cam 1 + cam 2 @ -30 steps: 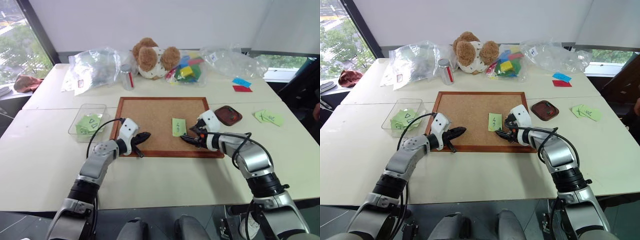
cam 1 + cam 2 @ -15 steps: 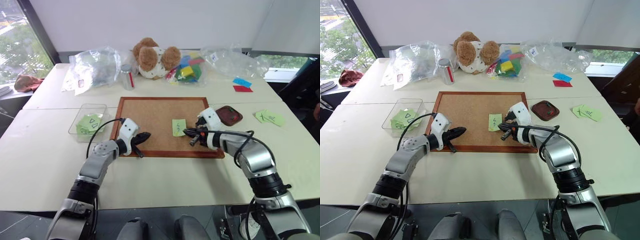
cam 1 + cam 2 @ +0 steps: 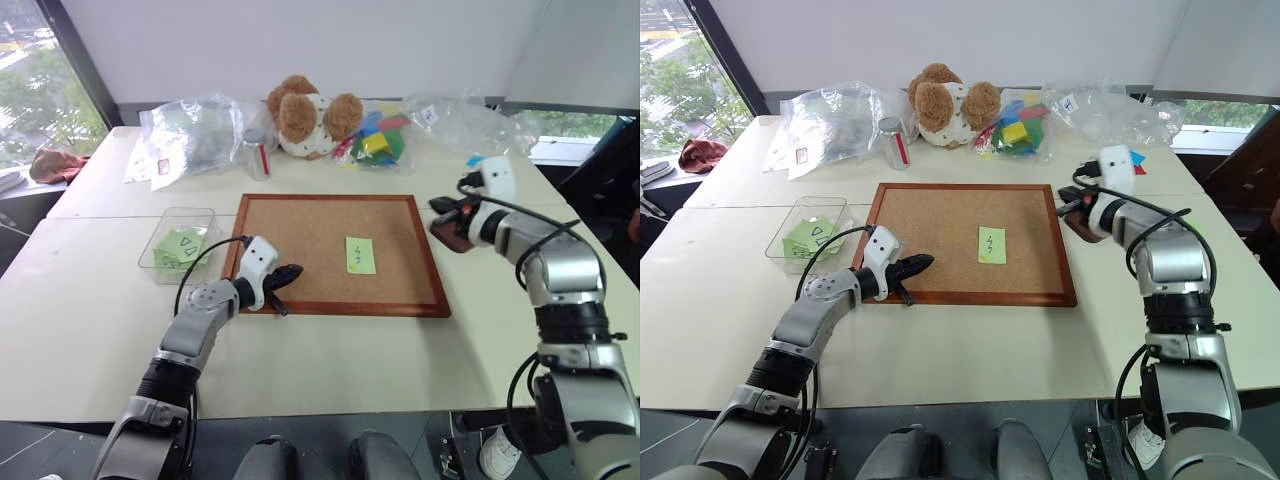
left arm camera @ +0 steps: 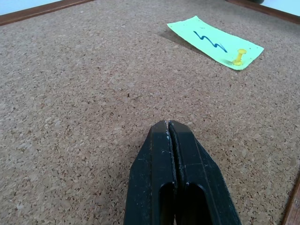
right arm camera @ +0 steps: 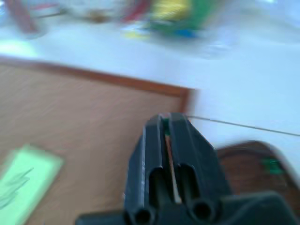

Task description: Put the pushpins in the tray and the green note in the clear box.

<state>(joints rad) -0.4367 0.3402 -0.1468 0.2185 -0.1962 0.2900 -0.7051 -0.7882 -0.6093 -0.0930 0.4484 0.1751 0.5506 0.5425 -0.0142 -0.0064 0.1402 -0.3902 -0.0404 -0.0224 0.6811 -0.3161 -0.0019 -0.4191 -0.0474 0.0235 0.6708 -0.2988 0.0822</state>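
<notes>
Off to the side of my left gripper [image 3: 291, 271], its fingers pressed together, the clear box [image 3: 178, 245] holds triangle-marked notes. My right gripper [image 3: 441, 205], pinching a pushpin, hovers over the tray [image 5: 248, 165], which holds a green pin. The green note [image 3: 360, 254] lies between my grippers, on the corkboard [image 3: 300, 235].

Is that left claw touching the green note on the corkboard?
Apart. In the left wrist view, bare cork lies between the shut left gripper and the green note; the left eye view shows the same gap.
</notes>
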